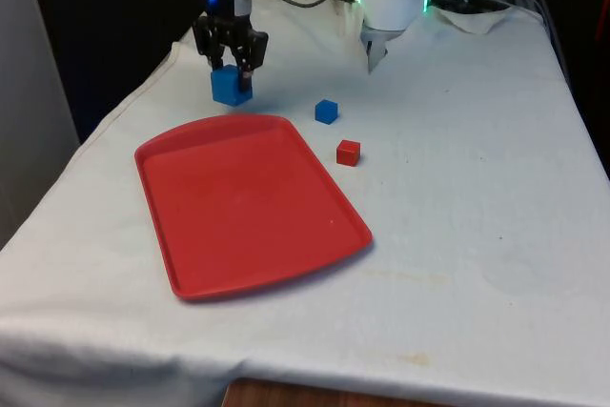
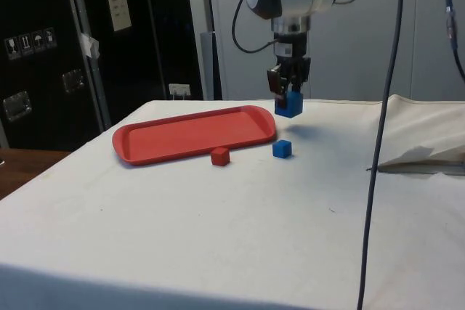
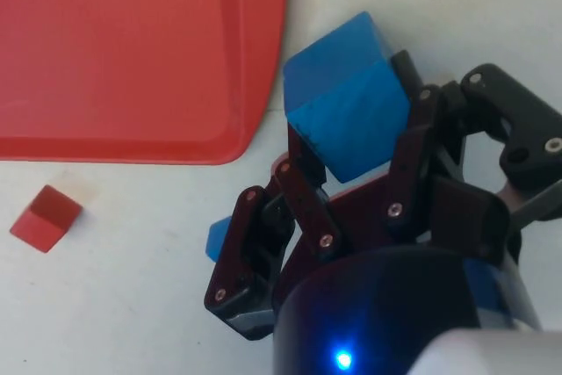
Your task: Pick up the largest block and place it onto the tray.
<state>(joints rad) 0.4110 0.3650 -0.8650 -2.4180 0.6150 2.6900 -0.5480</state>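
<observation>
Large blue cube-shaped block (image 1: 232,86), biggest of three on the white-clothed table (image 1: 457,188), hangs clamped between the two fingers of the black gripper (image 1: 233,62), lifted clear of the cloth, as the side view shows by the gap beneath it. Just below and beside the gripper, off the block's near corner, lies the flat red plastic tray (image 1: 238,207) with its raised rim; the block hangs just beyond the tray's far edge, not over its floor. A small blue cube (image 1: 327,111) sits on the cloth near the gripper, on the side away from the tray's centre. Farther from the gripper, a small red cube (image 1: 348,152) rests just beside the tray's long edge, apart from it.
</observation>
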